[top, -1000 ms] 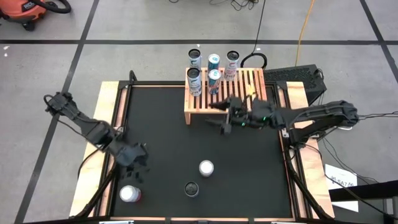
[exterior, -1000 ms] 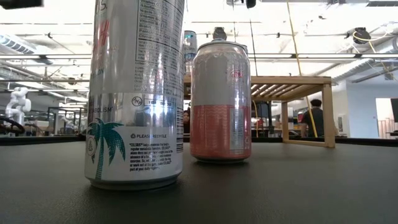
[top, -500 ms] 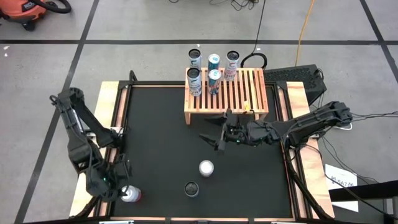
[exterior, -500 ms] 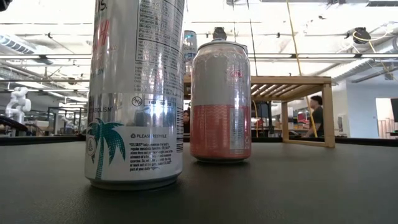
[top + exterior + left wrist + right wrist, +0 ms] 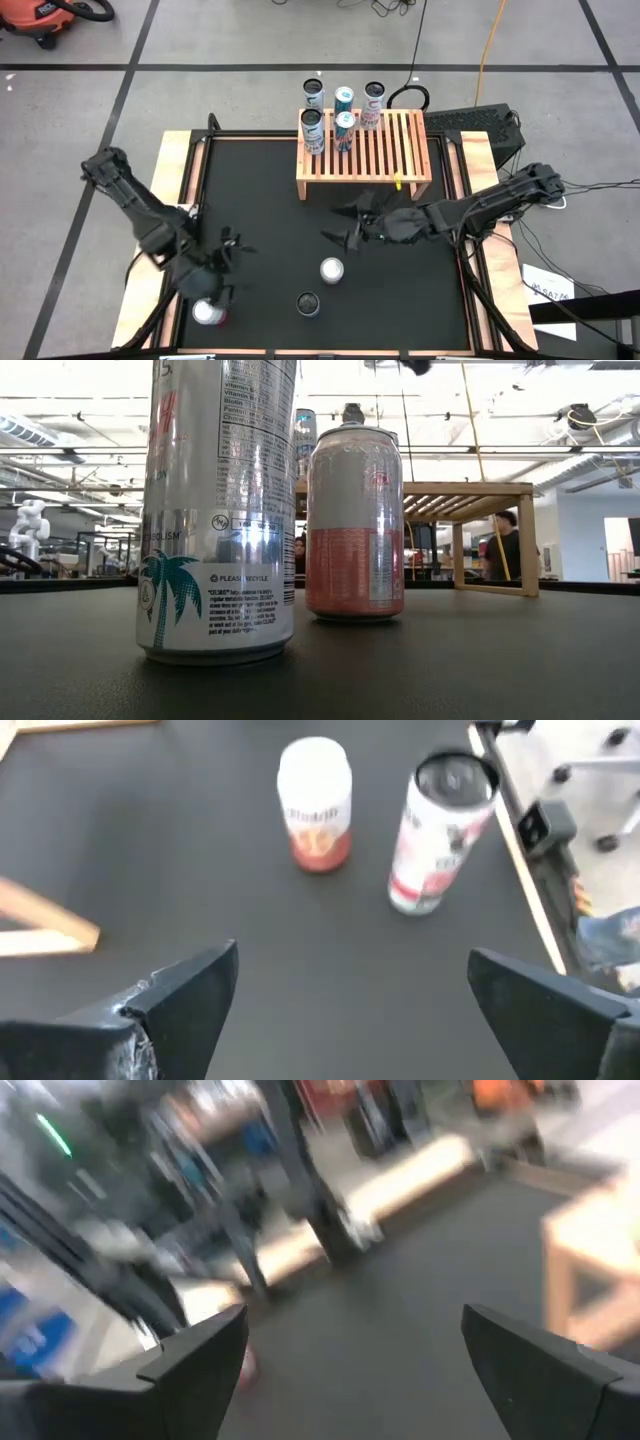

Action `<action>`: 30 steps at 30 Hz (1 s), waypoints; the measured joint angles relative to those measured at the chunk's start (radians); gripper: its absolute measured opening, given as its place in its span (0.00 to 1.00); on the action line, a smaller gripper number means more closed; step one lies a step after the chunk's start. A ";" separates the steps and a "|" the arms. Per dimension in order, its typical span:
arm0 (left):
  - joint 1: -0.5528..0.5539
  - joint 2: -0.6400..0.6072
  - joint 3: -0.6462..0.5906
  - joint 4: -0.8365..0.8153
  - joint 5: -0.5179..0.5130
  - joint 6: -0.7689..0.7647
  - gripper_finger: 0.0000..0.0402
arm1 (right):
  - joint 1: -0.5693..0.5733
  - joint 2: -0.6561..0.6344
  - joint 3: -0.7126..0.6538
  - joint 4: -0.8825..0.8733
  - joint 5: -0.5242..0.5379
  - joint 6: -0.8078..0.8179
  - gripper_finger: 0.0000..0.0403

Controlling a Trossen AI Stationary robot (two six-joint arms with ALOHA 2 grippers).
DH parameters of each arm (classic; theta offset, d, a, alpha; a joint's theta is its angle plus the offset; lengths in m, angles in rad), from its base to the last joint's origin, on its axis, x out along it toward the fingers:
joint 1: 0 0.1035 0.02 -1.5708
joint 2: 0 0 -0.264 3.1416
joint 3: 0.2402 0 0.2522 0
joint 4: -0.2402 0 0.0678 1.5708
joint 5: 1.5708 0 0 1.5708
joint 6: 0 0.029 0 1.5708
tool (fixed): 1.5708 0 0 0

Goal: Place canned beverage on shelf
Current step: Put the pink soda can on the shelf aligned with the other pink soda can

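Note:
The light-wood slatted shelf (image 5: 365,150) stands at the table's far side, with several cans (image 5: 328,112) upright on its far left part. Two cans stand on the black mat: a white-and-salmon can (image 5: 331,269) (image 5: 315,805) (image 5: 355,520) and a silver, dark-topped can (image 5: 308,302) (image 5: 440,830) (image 5: 220,510). A red-and-white can (image 5: 208,312) stands at the near left, beside my left arm. My left gripper (image 5: 230,262) (image 5: 350,1005) is open and empty, left of the two cans and facing them. My right gripper (image 5: 345,225) (image 5: 360,1370) is open and empty, between the shelf and the salmon can.
A raised wooden border (image 5: 180,190) frames the mat. Bare mat lies between the shelf and the two cans. The shelf's slats (image 5: 395,145) to the right of its cans are bare. A person (image 5: 500,545) shows in the room beyond the table.
My right gripper has drawn back from the shelf's front toward the table's near edge and a little left, staying open. My left gripper swung to the near left corner by the red-and-white can, then came back toward the right, facing the two cans. No can has moved.

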 joint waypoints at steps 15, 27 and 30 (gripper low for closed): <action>0.277 0.082 -0.114 0.554 0.355 0.418 0.99 | 0.147 0.264 0.467 -0.612 -0.138 0.080 0.88; 0.293 0.127 -0.115 0.493 0.365 0.410 0.99 | 0.145 0.455 0.478 -0.429 -0.352 -0.014 0.88; 0.293 0.127 -0.115 0.468 0.362 0.388 0.98 | 0.146 0.500 0.477 -0.425 -0.370 -0.056 0.88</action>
